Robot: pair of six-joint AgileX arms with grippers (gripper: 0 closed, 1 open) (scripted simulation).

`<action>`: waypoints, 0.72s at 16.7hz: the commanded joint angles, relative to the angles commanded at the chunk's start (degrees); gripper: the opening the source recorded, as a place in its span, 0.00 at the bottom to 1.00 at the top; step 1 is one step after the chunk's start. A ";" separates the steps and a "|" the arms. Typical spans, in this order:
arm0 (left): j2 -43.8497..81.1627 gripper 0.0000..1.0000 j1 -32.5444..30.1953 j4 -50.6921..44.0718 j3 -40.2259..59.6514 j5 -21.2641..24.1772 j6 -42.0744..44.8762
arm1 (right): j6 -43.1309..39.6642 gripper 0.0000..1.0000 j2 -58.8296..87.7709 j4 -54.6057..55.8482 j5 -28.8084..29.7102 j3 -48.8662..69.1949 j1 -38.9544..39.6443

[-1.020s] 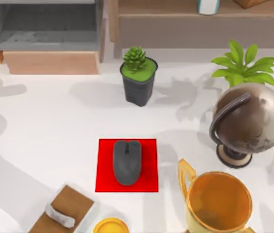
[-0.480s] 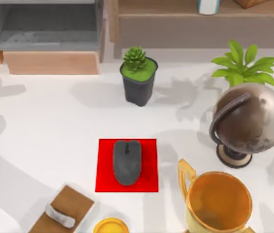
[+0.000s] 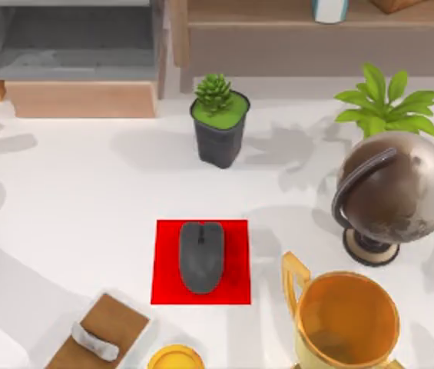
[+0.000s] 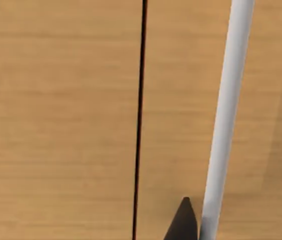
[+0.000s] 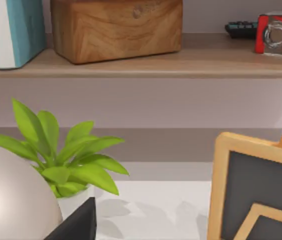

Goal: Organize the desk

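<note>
I am viewing the white bench (image 3: 63,200) from above; the mouse (image 3: 200,256) is sitting centred on the red mat (image 3: 238,288), likely its tidy position. Potted succulent (image 3: 220,127), globe (image 3: 393,188) and trophy cup (image 3: 346,319) are standing apart. I cannot tell either claw's opening.

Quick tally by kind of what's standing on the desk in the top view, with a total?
Potted plants: 2, a succulent and a leafy plant
Globes: 1
Trophy cups: 1
Mice: 1
Red mats: 1
Brown blocks with a white handle: 1
Round yellow things: 1
Total: 8
</note>
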 joint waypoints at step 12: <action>-1.53 1.00 1.43 1.96 -5.68 1.09 -0.18 | 0.00 1.00 0.00 0.00 0.00 0.00 0.00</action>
